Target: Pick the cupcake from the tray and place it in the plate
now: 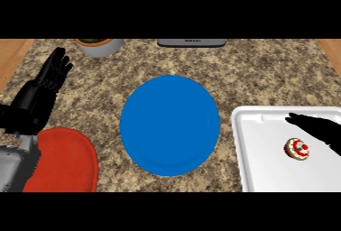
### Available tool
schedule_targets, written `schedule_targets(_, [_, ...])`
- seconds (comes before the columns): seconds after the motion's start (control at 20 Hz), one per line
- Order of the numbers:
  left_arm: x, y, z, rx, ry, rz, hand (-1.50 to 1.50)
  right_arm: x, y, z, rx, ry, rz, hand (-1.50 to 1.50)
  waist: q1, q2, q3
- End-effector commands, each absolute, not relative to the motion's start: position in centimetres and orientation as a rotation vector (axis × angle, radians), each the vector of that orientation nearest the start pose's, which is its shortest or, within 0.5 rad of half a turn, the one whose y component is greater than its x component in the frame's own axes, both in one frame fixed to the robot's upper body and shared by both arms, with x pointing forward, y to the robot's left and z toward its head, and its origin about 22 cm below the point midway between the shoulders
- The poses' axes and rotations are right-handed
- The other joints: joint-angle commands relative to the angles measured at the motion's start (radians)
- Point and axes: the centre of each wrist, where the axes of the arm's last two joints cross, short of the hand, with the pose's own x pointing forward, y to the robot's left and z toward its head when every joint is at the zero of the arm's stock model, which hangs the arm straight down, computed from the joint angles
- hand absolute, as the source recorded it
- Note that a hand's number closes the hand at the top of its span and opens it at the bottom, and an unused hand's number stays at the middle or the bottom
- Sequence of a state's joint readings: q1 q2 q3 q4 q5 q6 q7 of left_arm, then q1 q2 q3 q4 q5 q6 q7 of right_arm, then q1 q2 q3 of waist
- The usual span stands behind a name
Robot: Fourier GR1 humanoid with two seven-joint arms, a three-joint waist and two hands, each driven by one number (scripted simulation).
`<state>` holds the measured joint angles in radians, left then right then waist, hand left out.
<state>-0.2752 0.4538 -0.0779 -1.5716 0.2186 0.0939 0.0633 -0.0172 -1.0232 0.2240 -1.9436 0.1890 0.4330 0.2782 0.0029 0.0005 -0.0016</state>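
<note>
On tray [266, 176] at desk's right edge, cupcake [297, 148] sat near middle, just below right hand [320, 128]; fingers straight, holding nothing. Plate [170, 125] lay leftward, mid-desk. Left hand [53, 70] rested open, far left.

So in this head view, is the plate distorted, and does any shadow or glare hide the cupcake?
Head view: the blue plate looks taller than wide; the cupcake on the white tray shows without glare or shadow; the right robot hand is a flat black shape above it; the left robot hand rests, fingers up.
</note>
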Motion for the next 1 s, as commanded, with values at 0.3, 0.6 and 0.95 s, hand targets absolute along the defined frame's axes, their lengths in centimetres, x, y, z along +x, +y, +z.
schedule_targets(0.3, [31.0, 26.9, 10.7, 0.143, -1.751, -0.221, 0.00, 22.7, -29.7, 12.4, -0.725, -0.935, 1.447, -1.50, -0.008, -0.001, 0.002])
schedule_targets(0.6, [29.4, 26.8, 10.4, 0.150, -1.743, -0.240, 0.00, 23.9, -30.6, 9.9, -0.745, -0.843, 1.439, -1.50, -0.001, -0.001, 0.002])
schedule_targets(0.95, [30.2, 28.1, 10.0, 0.115, -1.738, -0.236, 0.00, 26.0, -32.2, 8.0, -0.691, -0.808, 1.458, -1.50, -0.002, 0.000, 0.002])
